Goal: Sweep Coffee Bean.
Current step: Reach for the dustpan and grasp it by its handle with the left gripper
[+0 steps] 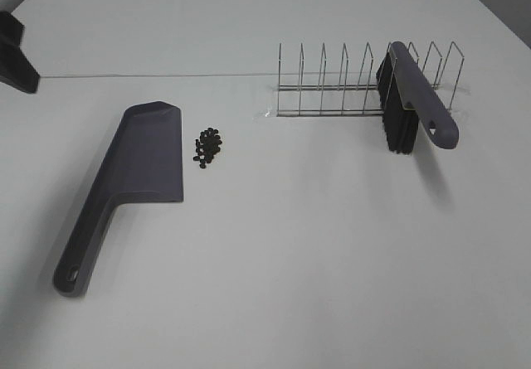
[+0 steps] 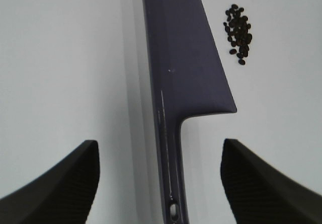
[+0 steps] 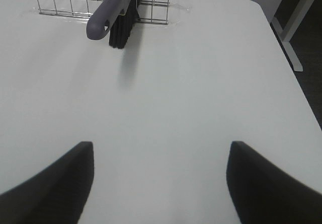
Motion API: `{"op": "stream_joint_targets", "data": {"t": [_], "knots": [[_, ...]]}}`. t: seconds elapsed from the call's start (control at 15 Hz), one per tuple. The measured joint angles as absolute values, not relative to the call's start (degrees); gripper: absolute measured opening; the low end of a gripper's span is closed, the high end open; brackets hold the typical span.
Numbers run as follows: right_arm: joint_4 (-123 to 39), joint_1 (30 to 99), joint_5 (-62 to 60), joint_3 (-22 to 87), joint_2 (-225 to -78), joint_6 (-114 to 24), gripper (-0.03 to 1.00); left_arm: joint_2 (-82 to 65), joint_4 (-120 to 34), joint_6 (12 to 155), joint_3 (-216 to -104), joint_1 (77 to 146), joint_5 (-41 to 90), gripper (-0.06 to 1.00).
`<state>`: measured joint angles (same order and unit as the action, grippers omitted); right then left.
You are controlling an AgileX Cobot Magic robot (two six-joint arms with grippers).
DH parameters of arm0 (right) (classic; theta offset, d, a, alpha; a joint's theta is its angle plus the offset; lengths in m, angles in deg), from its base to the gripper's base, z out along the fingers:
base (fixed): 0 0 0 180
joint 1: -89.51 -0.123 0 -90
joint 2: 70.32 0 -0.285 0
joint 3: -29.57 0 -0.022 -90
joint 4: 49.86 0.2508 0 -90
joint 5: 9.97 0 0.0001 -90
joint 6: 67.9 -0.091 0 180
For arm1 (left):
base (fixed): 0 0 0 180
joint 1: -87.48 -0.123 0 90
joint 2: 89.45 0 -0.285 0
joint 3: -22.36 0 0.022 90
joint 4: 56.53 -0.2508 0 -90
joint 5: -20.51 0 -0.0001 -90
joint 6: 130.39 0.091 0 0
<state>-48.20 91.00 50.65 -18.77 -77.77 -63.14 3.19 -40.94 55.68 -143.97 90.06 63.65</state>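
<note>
Left gripper [image 2: 158,142] spread wide, empty, dustpan [image 2: 186,73] handle between its fingers in the wrist view. Right gripper [image 3: 160,144] likewise spread, empty, above bare counter [image 3: 201,108]. Coffee bean [image 2: 238,32] pile farther out, ahead of left gripper, just beside dustpan blade, left of counter's middle.

I note the coffee beans [image 1: 208,147]: tiny dark ovals, one loose cluster on the table [image 1: 332,261], just beside the dustpan [image 1: 145,157], not touching.
</note>
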Motion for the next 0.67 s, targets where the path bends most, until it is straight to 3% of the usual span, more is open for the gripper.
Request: {"op": "stream_joint_targets", "data": {"t": [0.27,0.67], "knots": [[-48.2,91.0,50.7,-18.8,-77.8,-63.1,0.70,16.9,-45.1,48.4,-144.7,99.7,66.1,0.65],[-48.4,91.0,50.7,-18.8,-77.8,-63.1,0.70,25.0,-52.1,40.1,-144.8,100.7,63.9,0.67]]}}
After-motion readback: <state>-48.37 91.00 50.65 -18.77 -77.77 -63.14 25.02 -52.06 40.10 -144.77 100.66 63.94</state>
